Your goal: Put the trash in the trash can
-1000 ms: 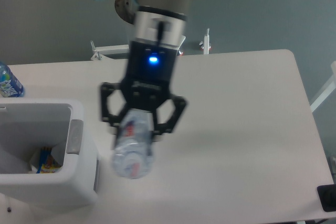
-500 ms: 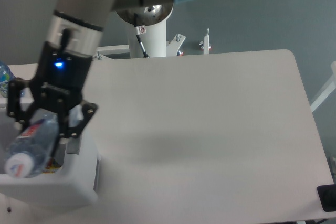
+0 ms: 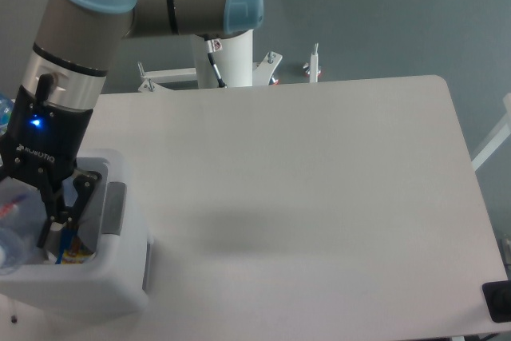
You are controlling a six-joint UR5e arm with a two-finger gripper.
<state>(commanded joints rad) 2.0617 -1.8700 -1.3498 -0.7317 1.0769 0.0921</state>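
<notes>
Your gripper [image 3: 28, 209] hangs over the open mouth of the trash can [image 3: 120, 277] at the table's near-left corner, and it is letting go of the clear plastic bottle [image 3: 14, 229]. You see only part of that bottle: it is cut off by the left edge of the view, blurred, with a faint trace of red on its label. Its long axis runs on a diagonal, the upper end near the opening fingers [image 3: 80, 189] and the lower end dropping toward the near left, so it points down into the bin and toward the camera. Which end is the cap you cannot tell from here. The bottle sits at the bin's opening, above the rim on the left side; whether it touches the wall is not readable.

Inside the trash can, low against the near wall, you can make out a colourful scrap [image 3: 70, 251] with blue and orange on it, just beside the gripper's right finger. A grey patch [image 3: 115, 208] marks the bin's right rim.

A sliver of a blue-labelled bottle [image 3: 3, 109] shows at the far left edge, behind the gripper body, well apart from the bin's opening. The white table [image 3: 319, 197] stretches away to the right, and the arm's pedestal [image 3: 227, 61] stands beyond its far edge.
</notes>
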